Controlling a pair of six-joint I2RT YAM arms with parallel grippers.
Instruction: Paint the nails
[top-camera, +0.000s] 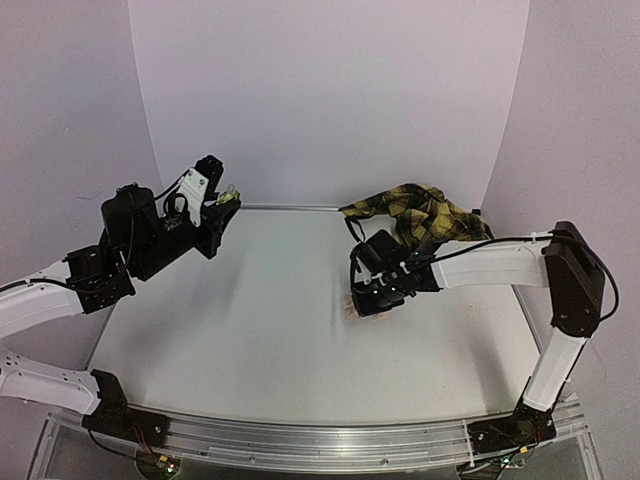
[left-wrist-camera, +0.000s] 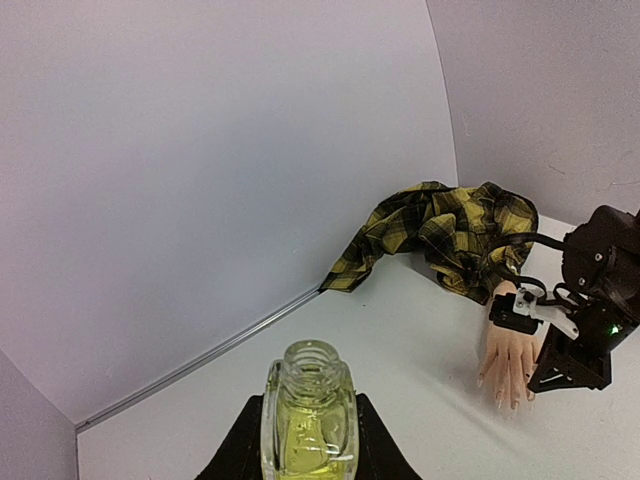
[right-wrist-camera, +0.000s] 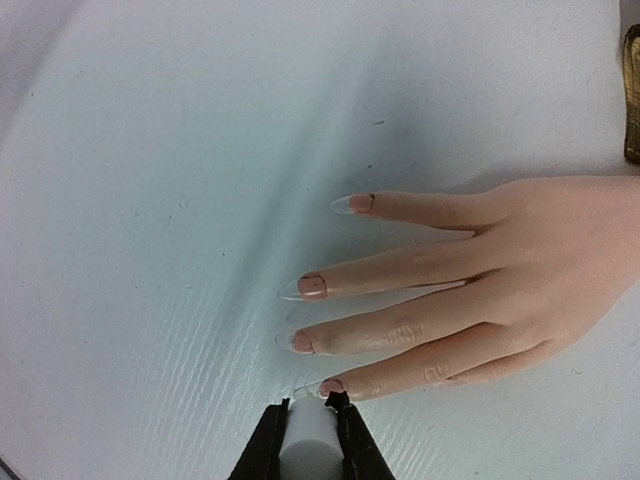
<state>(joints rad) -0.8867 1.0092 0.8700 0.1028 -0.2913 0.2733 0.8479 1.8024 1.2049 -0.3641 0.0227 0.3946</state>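
My right tool (right-wrist-camera: 310, 410) grips the white brush cap (right-wrist-camera: 310, 447) at the nails (right-wrist-camera: 312, 286) of the mannequin hand (right-wrist-camera: 520, 260) on the table (right-wrist-camera: 150, 200); drift would smear skin. My left tool (left-wrist-camera: 308, 435) clamps the uncapped polish bottle (left-wrist-camera: 308, 385); tilting spills it

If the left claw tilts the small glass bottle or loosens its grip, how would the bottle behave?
The bottle stands open with yellowish liquid inside, so tilting would probably spill it. Its glass looks smooth, so it may slip from the left claw if loosened. Being glass, it could crack if dropped.
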